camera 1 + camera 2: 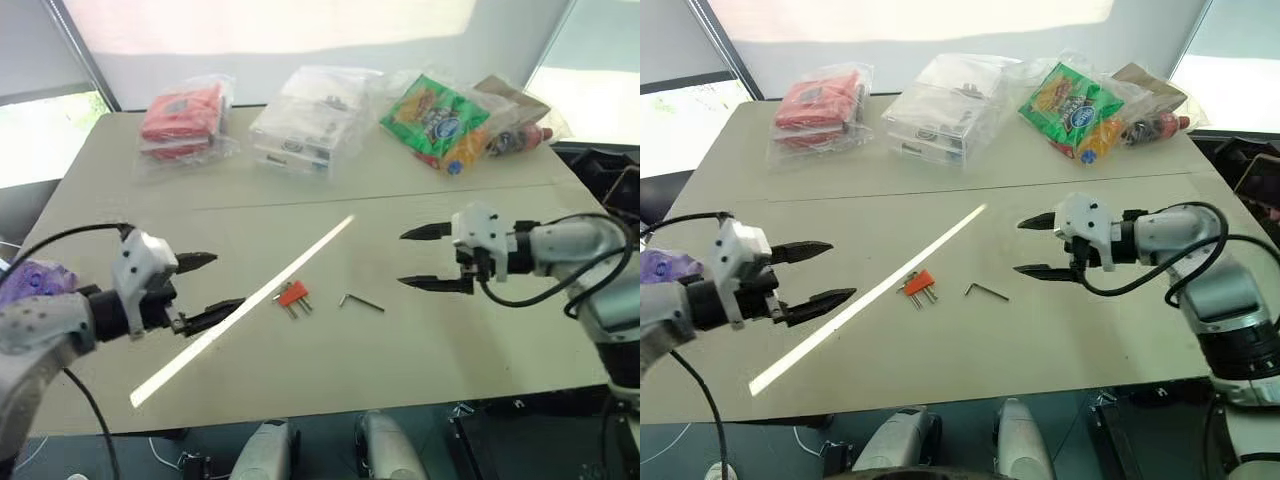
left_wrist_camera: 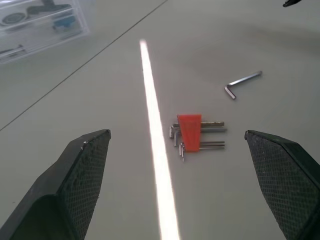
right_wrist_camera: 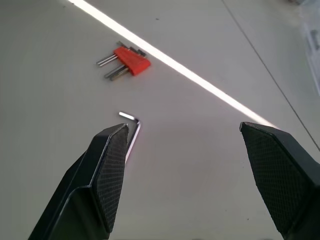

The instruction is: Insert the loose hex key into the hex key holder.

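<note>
The hex key holder point(image 1: 292, 294), a small orange-red block with short grey keys sticking out, lies flat near the middle of the table. The loose hex key point(image 1: 361, 301), an L-shaped grey rod, lies just to its right, apart from it. My left gripper point(image 1: 228, 281) hovers open to the left of the holder, pointing toward it, with nothing between its fingers point(image 2: 85, 165). My right gripper point(image 1: 401, 259) hovers open to the right of the loose key point(image 3: 135, 131), pointing left, also empty. The holder point(image 3: 132, 59) lies beyond the key in the right wrist view.
A bright strip of sunlight point(image 1: 250, 305) crosses the table diagonally beside the holder. Along the far edge sit a red packet in clear plastic point(image 1: 183, 118), a clear plastic box point(image 1: 305, 125), a green snack bag point(image 1: 437, 115) and a bagged bottle point(image 1: 515, 135).
</note>
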Robot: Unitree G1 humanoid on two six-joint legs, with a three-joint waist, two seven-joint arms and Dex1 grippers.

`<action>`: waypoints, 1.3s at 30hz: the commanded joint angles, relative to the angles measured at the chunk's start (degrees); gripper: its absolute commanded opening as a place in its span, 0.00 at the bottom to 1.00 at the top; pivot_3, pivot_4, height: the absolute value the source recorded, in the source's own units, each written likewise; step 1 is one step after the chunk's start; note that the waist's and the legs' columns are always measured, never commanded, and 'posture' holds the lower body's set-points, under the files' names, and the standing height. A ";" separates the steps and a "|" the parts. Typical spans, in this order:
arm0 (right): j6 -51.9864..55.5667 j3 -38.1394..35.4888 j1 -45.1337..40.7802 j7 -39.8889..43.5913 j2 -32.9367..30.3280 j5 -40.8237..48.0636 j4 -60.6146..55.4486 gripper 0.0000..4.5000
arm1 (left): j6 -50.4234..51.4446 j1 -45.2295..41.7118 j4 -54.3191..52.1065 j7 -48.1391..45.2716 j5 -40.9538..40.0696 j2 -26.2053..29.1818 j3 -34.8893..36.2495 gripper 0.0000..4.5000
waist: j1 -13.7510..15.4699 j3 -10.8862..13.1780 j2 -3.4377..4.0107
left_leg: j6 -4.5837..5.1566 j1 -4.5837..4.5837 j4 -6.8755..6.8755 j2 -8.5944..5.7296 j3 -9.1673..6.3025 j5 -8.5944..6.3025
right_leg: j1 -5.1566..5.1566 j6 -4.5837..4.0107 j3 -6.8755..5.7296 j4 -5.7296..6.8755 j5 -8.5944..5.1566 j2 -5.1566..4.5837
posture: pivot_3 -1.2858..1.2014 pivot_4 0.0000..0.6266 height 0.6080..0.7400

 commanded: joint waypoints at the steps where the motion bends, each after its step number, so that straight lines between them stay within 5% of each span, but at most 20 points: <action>1: 0.76 0.22 -2.10 3.20 -1.38 0.86 -1.51 0.82 | 1.51 -0.10 0.01 -3.01 -3.06 2.22 2.50 1.00 | 0.00 0.01 0.01 | 0.01 -0.03 -0.01 0.00 0.00 0.00 | 0.00 0.00 0.00 -0.07 0.01 -0.01 | 0.52 0.24 1.00; 25: -0.85 2.33 -6.07 2.44 3.14 -2.42 0.09 0.82 | 1.48 -0.75 -0.09 -0.45 -2.86 1.53 1.84 1.00 | 0.17 0.08 0.08 | 0.00 -0.10 -0.02 0.00 0.01 -0.01 | -0.05 -0.02 0.04 -0.16 0.04 -0.07 | 0.52 0.24 1.00; 39: -14.18 11.32 -5.47 -15.99 21.59 -18.52 10.63 0.82 | -4.22 -0.22 1.21 5.91 4.64 -4.94 -0.28 1.00 | -0.23 0.07 0.07 | -0.28 -0.12 -0.03 0.00 0.02 0.15 | -0.11 -0.03 0.05 -0.13 0.05 -0.04 | 0.52 0.24 1.00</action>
